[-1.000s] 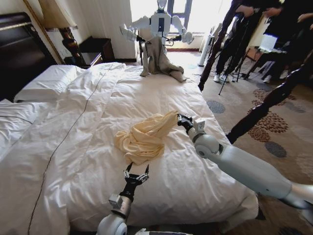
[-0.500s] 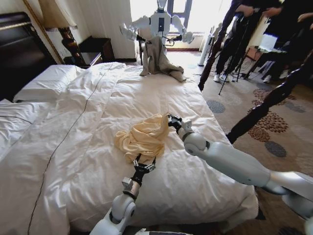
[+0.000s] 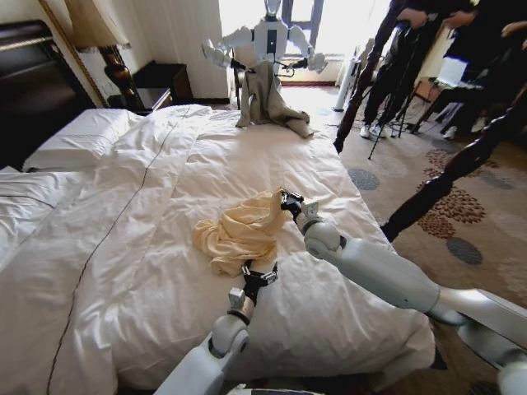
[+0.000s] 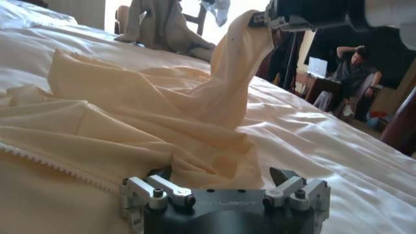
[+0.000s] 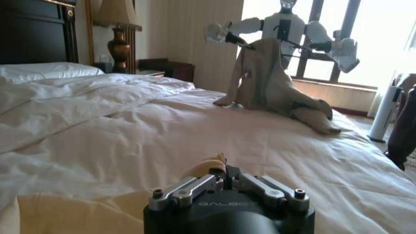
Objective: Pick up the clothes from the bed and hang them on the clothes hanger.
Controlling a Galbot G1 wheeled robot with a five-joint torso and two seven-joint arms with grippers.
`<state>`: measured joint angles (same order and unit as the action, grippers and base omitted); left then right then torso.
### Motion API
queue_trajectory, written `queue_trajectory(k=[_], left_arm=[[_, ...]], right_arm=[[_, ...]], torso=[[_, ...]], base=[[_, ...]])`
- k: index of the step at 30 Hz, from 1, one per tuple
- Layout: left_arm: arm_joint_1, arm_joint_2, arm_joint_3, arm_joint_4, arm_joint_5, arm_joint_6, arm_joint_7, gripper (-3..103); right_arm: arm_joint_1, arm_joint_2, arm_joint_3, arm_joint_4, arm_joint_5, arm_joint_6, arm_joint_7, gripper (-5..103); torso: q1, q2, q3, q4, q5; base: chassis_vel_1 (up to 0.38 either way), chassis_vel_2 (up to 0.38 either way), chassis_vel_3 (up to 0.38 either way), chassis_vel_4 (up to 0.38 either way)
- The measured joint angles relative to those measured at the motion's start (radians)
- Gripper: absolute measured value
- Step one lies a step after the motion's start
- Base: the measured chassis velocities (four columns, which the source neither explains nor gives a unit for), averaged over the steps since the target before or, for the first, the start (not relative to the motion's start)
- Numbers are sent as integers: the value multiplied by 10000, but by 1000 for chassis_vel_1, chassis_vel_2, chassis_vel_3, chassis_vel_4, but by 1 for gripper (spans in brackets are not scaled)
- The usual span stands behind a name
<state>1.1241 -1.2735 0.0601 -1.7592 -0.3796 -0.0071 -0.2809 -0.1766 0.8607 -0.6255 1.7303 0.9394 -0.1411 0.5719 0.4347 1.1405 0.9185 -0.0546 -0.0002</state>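
One cream top [image 3: 240,231], two hands: right hand [image 3: 286,201] pinching it.

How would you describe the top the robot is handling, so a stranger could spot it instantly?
Start at the bed with its white duvet. Near its middle lies a crumpled cream-yellow top, one end pinched by the right gripper. Unlike the grey-beige garment at the far edge, it is pale yellow.

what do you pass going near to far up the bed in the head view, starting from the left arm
left end effector → cream-yellow top → rumpled white duvet → grey-beige garment draped at the far edge → white humanoid robot by the window
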Motion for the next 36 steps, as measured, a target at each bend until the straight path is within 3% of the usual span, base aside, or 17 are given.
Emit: queue_trajectory(k=[13,21,36], left_arm=[[-348,102,348,-75,296,90,-40,100],[-283,154,1150,-376,324,219,-35,100],[-1670,-387,1467,1117,376,165,-344,100]], right_arm=[[111,34,-28,23,119,-72,148,0],[36,55,-28,-72,89,-81,183,0],[-58,-378,-34,175,137,-101,258,0]], torso=[[0,0,0,4,-2],[-1,0,-1,3,-2],[0,0,0,1,-1]], base=[[0,0,0,0],[0,0,0,0],[0,0,0,0]])
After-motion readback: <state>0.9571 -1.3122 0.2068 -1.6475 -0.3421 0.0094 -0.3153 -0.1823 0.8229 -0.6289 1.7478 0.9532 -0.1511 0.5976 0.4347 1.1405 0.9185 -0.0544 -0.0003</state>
